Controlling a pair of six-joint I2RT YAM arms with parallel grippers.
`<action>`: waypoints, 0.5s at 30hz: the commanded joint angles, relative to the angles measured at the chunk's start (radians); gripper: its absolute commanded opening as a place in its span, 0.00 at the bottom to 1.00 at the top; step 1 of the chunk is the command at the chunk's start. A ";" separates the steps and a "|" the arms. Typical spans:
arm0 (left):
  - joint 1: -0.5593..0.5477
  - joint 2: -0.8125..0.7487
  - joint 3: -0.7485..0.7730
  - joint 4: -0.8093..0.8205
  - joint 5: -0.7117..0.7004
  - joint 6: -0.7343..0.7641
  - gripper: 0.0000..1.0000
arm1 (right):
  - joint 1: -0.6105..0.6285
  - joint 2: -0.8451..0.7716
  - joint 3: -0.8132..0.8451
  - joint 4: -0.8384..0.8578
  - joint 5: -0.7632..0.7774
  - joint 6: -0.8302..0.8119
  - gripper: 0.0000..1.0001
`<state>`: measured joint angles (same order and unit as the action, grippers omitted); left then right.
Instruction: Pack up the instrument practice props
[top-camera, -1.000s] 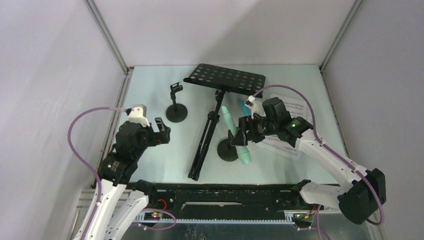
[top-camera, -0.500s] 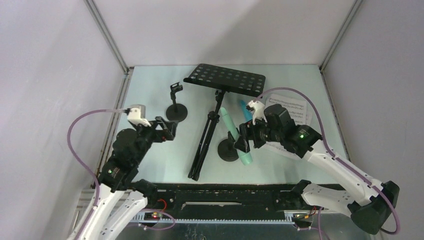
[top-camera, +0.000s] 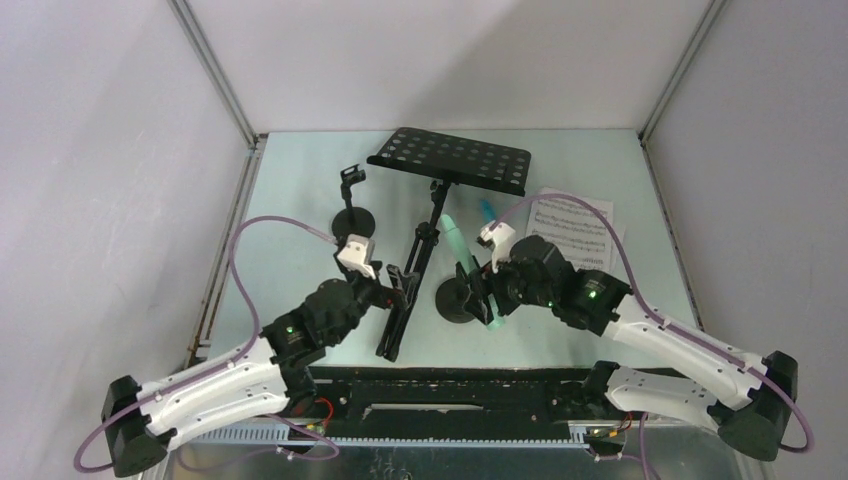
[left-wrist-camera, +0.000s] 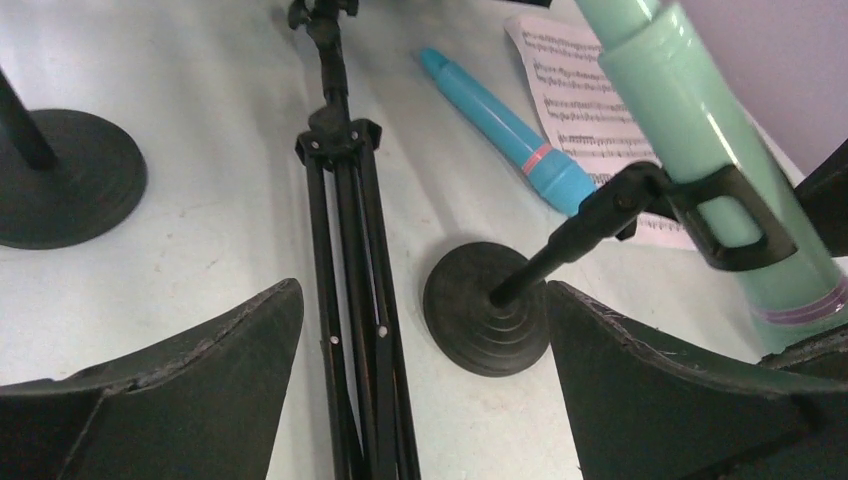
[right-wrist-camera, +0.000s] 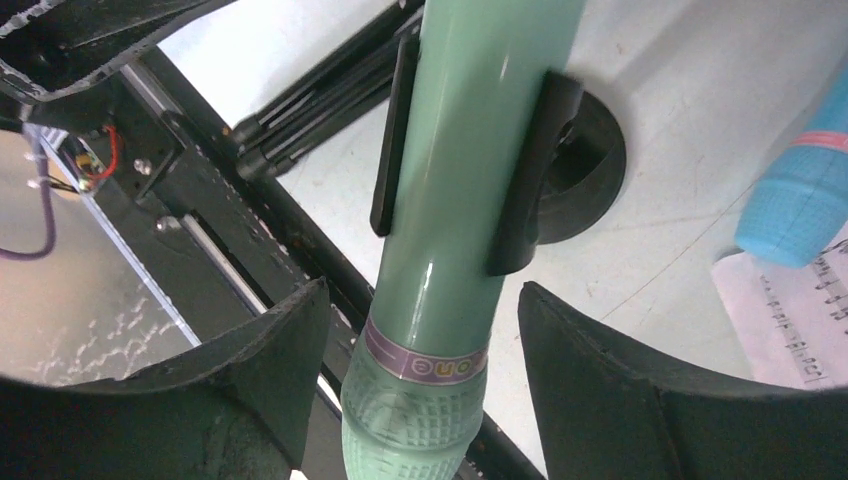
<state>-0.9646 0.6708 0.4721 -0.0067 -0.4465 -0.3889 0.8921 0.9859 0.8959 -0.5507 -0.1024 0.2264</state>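
Observation:
The mint-green microphone (top-camera: 470, 275) leans in the clip of a round-based holder (top-camera: 455, 300). My right gripper (right-wrist-camera: 422, 290) is open around the microphone's (right-wrist-camera: 450, 250) grille end, with a gap on each side. My left gripper (left-wrist-camera: 420, 300) is open well above the table, straddling the folded tripod legs (left-wrist-camera: 350, 330) and that holder's base (left-wrist-camera: 487, 305). The black music rack (top-camera: 450, 160) lies with its perforated desk at the back. The blue microphone (top-camera: 488, 215) lies beside the sheet music (top-camera: 575, 220). An empty second holder (top-camera: 352, 222) stands at the left.
A black rail (top-camera: 450, 385) runs along the table's near edge, close under the mint microphone's head. White enclosure walls with metal corner posts (top-camera: 215, 80) close in the sides and back.
My left arm has swung right and forward from the table's left side to the tripod legs. My right gripper has slid nearer along the mint microphone and its jaws have narrowed.

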 joint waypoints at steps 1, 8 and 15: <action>-0.038 0.039 -0.064 0.255 -0.047 0.051 0.97 | 0.066 -0.013 -0.041 0.066 0.100 0.045 0.76; -0.069 0.125 -0.156 0.534 0.053 0.232 0.99 | 0.141 -0.032 -0.063 0.063 0.234 0.129 0.68; -0.126 0.242 -0.185 0.713 0.189 0.399 1.00 | 0.146 -0.085 -0.024 -0.009 0.226 0.153 0.48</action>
<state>-1.0584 0.8703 0.3214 0.5087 -0.3485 -0.1242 1.0286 0.9394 0.8284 -0.5350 0.0952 0.3450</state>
